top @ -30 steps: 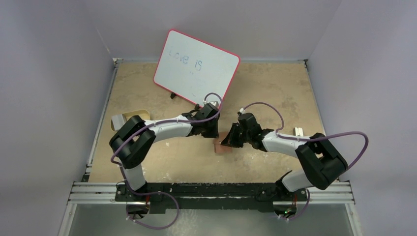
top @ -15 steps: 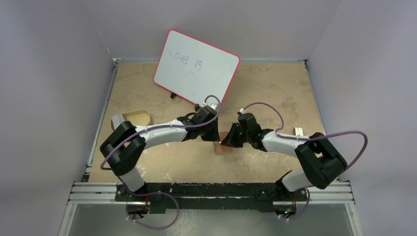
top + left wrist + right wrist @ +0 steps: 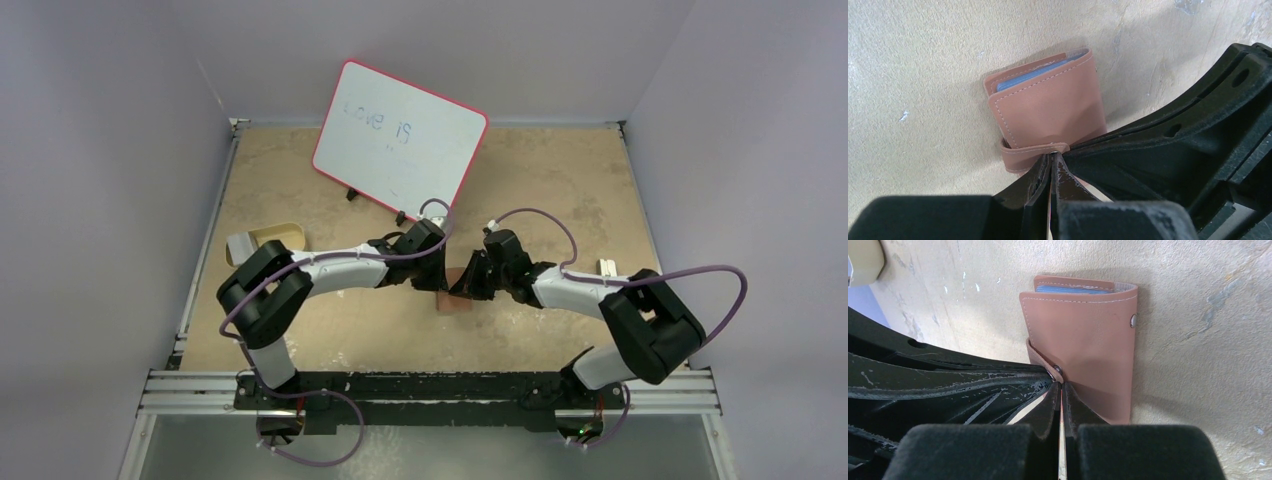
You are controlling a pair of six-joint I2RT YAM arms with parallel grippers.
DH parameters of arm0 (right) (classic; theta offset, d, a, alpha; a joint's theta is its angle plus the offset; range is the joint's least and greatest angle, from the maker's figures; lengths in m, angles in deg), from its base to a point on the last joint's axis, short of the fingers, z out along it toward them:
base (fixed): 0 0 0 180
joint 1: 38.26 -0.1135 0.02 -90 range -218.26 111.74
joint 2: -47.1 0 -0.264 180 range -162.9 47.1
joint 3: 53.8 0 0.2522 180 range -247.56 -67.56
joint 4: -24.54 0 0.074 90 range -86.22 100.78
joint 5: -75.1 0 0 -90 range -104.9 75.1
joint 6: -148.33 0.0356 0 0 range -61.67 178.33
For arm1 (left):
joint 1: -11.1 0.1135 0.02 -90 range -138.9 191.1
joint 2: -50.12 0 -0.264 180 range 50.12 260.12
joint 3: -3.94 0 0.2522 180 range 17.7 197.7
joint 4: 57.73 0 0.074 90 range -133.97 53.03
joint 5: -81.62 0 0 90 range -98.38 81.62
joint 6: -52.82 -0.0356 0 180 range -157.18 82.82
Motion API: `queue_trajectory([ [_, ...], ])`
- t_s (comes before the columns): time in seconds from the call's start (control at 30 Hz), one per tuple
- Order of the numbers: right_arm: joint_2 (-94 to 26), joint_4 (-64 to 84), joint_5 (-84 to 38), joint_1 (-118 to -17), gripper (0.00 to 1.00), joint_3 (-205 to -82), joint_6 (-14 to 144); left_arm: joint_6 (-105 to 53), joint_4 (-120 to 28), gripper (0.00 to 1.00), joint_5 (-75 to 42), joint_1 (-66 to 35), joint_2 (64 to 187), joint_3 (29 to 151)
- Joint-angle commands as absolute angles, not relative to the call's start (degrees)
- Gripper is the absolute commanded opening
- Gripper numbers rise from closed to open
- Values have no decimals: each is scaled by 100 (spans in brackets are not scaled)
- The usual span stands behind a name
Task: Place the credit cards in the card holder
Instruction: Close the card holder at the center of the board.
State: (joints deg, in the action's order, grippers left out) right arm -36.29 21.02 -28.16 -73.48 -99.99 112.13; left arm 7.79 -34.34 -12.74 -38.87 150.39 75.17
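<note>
Since half a second ago the left arm's elbow has swung back inward and the left gripper point(image 3: 1052, 159) has crept a little closer to the card holder point(image 3: 1048, 107), while the right gripper point(image 3: 1061, 387) has kept its place. The holder lies flat on the table point(image 3: 560, 190), just on the arm-base side of the whiteboard point(image 3: 400, 135), below that board's near corner. Both grippers meet over the holder. Each has its fingers squeezed to a bare slit, tips at the strap point(image 3: 1028, 150). Whether either nips the strap itself I cannot tell. The holder is folded shut, tan-brown with pale stitching. The blue edges of the credit cards point(image 3: 1073, 289) peep from its open end, so the cards look to be in. The strap's snap point(image 3: 1057, 369) sits apart from the cover stud point(image 3: 1133, 320), so fastening seems to be the step in hand. To do it well, one gripper should pin the cover flat while the other leads the strap over and presses straight down. Dragging sideways could slide the cards out.
</note>
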Motion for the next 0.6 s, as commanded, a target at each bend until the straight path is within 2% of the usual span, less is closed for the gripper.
queue_trajectory([
  [0.0, -3742, 2136, -2852, -7351, 0, -9962, 11177, 760, -3614, 0, -1154, -3912, 15156, 7599],
  [0.57, -3852, 2226, -2901, -7353, 0, -9975, 11116, 519, -2562, 0, -619, -3947, 15531, 8069],
])
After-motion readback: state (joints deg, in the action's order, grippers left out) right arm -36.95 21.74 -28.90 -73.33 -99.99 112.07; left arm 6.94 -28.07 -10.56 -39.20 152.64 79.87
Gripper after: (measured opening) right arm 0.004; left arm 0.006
